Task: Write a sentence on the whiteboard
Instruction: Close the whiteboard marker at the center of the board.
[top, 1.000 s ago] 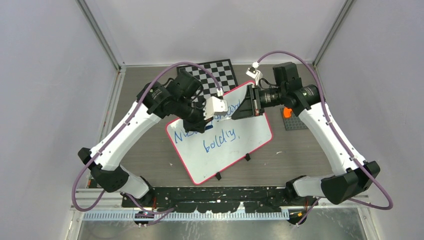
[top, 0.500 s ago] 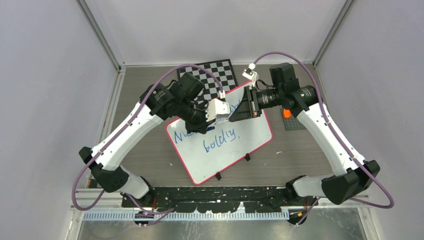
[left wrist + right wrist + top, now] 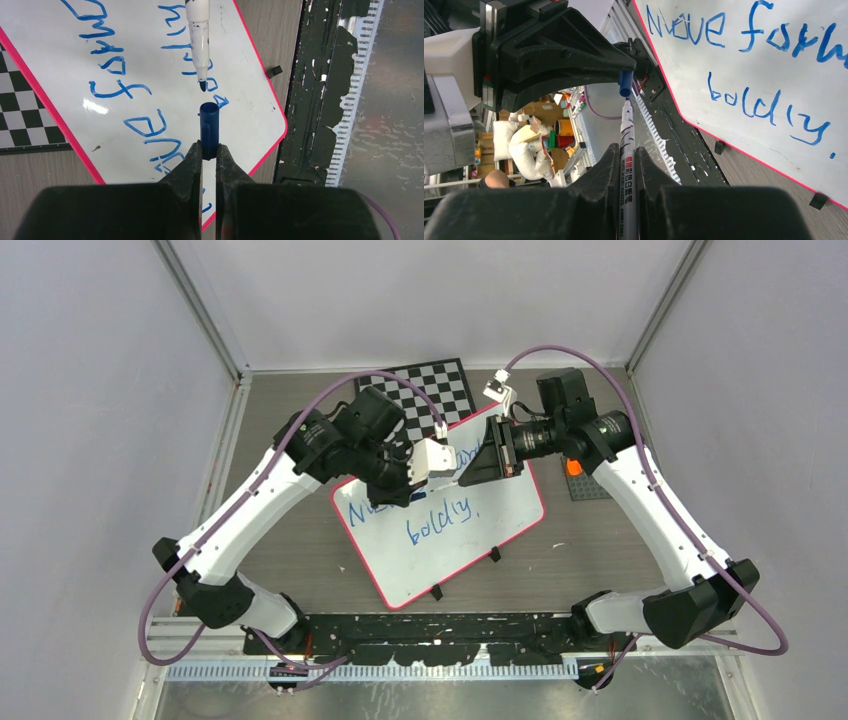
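Board: large white rounded-corner whiteboard [image 3: 500, 515] w/ thin red-pink rim lay flat and skewed, mid grey wood-look worktop [image 3: 300, 540], far corner against a b/w checkered board [image 3: 440, 385].
Text: blue handwritten sentence [image 3: 438, 517], two lines, "Move forward" / "boldly.", sat on the board and looked complete, final dot incl.
L end effector [image 3: 209, 147]: pinched narrow on a small dark-blue cylindrical plastic cap [image 3: 209, 127], open mouth facing away from the wrist.
R end effector [image 3: 628, 150]: clamped narrow on a white-barrelled blue-tipped marker [image 3: 627, 135], tip fwd.
Position: both wrists were up over the board's far part, facing each other; pen was off the surface.
Change: vs a sec ago the two had edged closer and the L arm had shifted a bit. Tip was now just short of the cap mouth, not in yet, slightly off axis in the L wrist view.
Meaning: writing prob done; step in hand looked like recapping, i.e. near task end.
Next: needs fine axial line-up, then a straight push.
Risk: tip could miss the mouth and ink the cap rim, or the cap could twist in the pinch.
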You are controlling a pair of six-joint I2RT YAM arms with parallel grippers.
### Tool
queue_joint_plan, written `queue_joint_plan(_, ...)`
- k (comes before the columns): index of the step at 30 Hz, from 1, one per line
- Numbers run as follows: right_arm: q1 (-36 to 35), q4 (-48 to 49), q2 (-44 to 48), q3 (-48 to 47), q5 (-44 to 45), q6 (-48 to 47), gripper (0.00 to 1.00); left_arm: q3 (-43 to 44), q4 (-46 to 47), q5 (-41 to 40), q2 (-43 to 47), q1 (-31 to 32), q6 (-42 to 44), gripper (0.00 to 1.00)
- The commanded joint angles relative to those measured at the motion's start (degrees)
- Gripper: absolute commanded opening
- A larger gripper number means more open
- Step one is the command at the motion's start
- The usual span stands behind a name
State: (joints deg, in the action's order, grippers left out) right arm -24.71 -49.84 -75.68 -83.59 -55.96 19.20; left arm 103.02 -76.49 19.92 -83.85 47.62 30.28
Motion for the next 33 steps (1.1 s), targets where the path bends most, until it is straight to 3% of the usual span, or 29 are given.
queue_joint_plan(1,-0.4,-0.4,0.2,-1.1,0.5,-1.1,0.0,0.4,1.6,0.3,1.9,0.2,0.1,0.0)
queue_joint_plan(33,-1.8,-0.5,0.3,-2.5,-0.2,-1.5,0.0,0.8,0.6,2.0,0.7,0.3,0.7,0.0)
